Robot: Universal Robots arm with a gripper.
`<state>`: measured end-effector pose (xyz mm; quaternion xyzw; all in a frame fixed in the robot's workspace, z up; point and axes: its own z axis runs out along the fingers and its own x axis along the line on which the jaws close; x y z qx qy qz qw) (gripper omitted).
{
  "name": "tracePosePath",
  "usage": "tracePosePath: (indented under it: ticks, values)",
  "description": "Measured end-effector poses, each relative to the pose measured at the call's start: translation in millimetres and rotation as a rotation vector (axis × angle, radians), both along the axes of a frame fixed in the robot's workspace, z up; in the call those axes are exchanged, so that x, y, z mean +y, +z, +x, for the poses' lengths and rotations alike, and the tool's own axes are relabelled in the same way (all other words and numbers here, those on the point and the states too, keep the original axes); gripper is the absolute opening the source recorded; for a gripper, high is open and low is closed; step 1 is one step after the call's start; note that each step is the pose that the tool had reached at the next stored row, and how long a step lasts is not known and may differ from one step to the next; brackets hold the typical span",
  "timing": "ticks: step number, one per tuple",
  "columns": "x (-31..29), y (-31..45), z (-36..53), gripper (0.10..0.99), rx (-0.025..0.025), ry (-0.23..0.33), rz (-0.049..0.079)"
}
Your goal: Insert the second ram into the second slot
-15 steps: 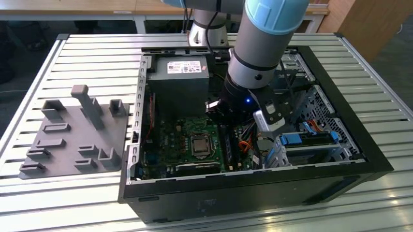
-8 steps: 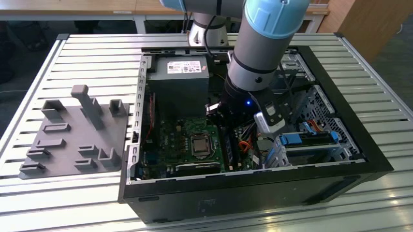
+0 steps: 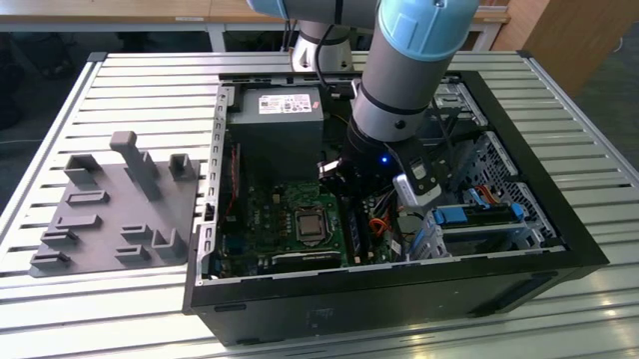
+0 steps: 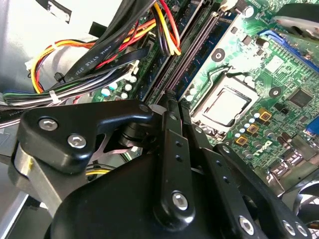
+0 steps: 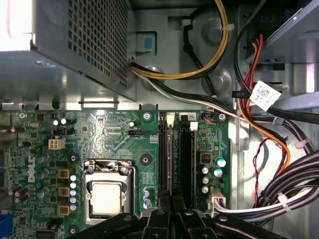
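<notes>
While the gripper, fingers pressed together, sits over the memory slots, any tilt risks flexing the motherboard.

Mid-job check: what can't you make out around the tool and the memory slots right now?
1. Second wrist view: the tool is covered at its tip by its own black linkage.
2. First wrist view: the near ends of the memory slots lie behind the tool.
3. Exterior view: the arm blocks the far ends of the slots.
</notes>
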<state>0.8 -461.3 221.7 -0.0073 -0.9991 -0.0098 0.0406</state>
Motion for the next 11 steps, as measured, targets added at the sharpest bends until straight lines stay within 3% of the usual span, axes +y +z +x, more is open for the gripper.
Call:
tracePosePath:
  ticks: [11]
  values:
    - [1.6, -1.6, 0.0, 0.137, 0.0002, 0.0, 0.0]
